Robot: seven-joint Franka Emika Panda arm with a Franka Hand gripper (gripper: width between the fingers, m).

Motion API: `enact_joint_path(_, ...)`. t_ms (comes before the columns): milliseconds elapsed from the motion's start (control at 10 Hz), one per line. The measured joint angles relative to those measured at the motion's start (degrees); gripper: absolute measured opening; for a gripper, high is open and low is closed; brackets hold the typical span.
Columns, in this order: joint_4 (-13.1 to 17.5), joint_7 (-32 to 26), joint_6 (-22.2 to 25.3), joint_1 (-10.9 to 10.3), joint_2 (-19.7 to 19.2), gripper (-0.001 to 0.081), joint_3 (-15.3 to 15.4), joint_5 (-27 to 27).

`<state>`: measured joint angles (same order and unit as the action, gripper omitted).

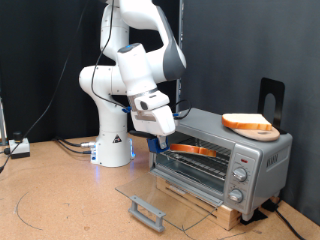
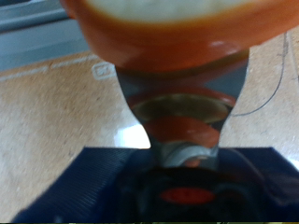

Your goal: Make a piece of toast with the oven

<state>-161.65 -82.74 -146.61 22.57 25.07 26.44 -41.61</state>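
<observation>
The silver oven (image 1: 245,160) stands at the exterior view's right with its glass door (image 1: 170,195) folded down flat and the grey handle (image 1: 148,212) at the front. My gripper (image 1: 163,138) is at the left side of the oven's opening. It is shut on a spatula that carries the piece of toast (image 1: 190,149), which reaches into the oven at rack height. In the wrist view the toast (image 2: 159,37) fills the far end, with a golden-orange crust and a pale face, held on the spatula.
A slice of bread on a round wooden board lies on the oven's roof, with a black stand (image 1: 272,98) behind it. The oven sits on a wooden board (image 1: 225,210). Cables (image 1: 60,145) and a small box (image 1: 18,148) lie at the exterior view's left.
</observation>
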Motion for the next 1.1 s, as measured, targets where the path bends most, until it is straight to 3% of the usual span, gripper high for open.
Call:
enact_joint_path(300, -0.3, 4.5, 5.0, 6.1, 1.3, 0.0396, 1.1, 12.2)
enact_joint_path(400, -0.3, 5.9, 5.8, 7.5, 1.5, 0.0396, 1.5, 14.1)
enact_joint_path(700, -0.6, 5.7, 5.9, 8.2, 1.5, 0.0396, 0.4, 13.1)
enact_joint_path(1100, -0.7, 1.3, 6.2, 8.1, 1.5, 0.0396, -2.0, 8.1)
